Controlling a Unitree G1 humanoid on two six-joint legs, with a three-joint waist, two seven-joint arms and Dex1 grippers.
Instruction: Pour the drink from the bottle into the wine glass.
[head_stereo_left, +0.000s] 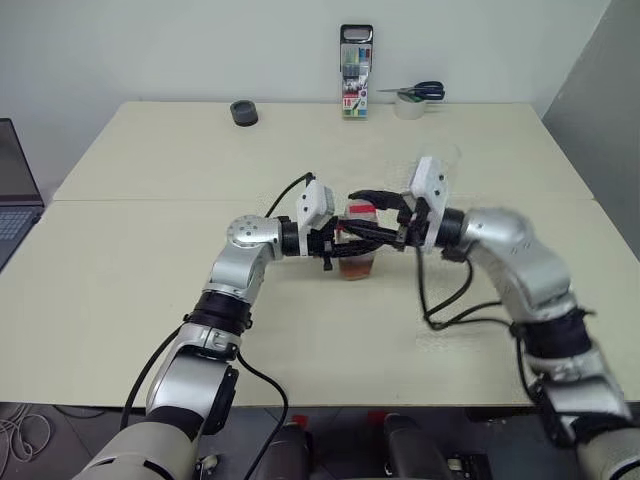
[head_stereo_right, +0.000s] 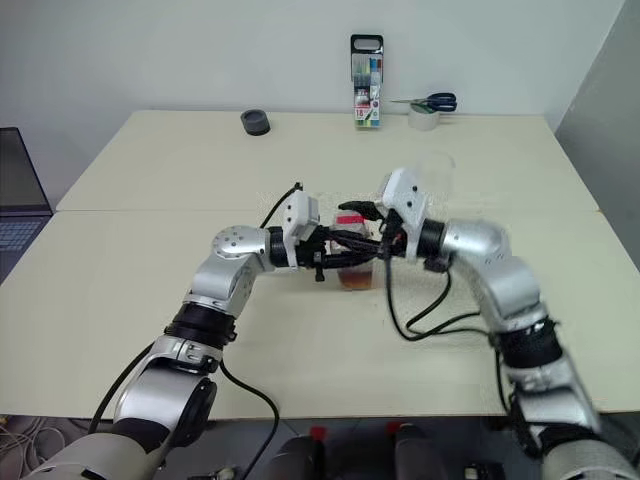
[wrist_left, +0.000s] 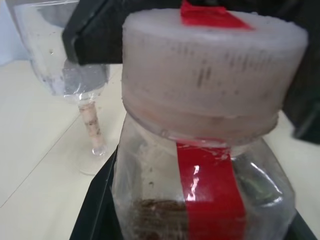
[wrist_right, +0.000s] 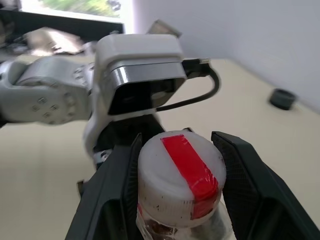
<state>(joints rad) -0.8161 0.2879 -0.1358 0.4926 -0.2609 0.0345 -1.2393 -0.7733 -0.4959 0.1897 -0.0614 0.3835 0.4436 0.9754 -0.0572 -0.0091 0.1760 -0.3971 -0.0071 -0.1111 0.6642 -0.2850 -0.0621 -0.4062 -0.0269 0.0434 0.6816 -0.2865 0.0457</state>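
Bottle (wrist_left: 200, 165) is held upright in the air over mid-worktop (head_stereo_left: 150, 270), white cap (wrist_right: 180, 175) on, with a red tape strip running over the cap and down the side. The drink (head_stereo_left: 356, 263) is a low reddish-brown layer at the bottom; most of the bottle is empty.

Left claw (head_stereo_left: 338, 247) is shut on the bottle body, reaching in level from the left. Right claw (wrist_right: 177, 150) comes in from the opposite side, a black finger on each side of the cap; in the right wrist view the fingers look to be touching the cap.

Wine glass (wrist_left: 75, 70) stands just beside the bottle, bowl, stem and foot visible in the left wrist view (the rim is cut off at the frame edge). I can't tell if anything is in it. In the head views the glass is hard to make out behind the right wrist.

Back edge of the worktop: pen pack (head_stereo_left: 356, 72) upright, scissors (head_stereo_left: 420, 92) lying on a tape roll (head_stereo_left: 408, 106), small dark round object (head_stereo_left: 243, 113). Laptop (head_stereo_left: 15, 200) cut off at the left edge.
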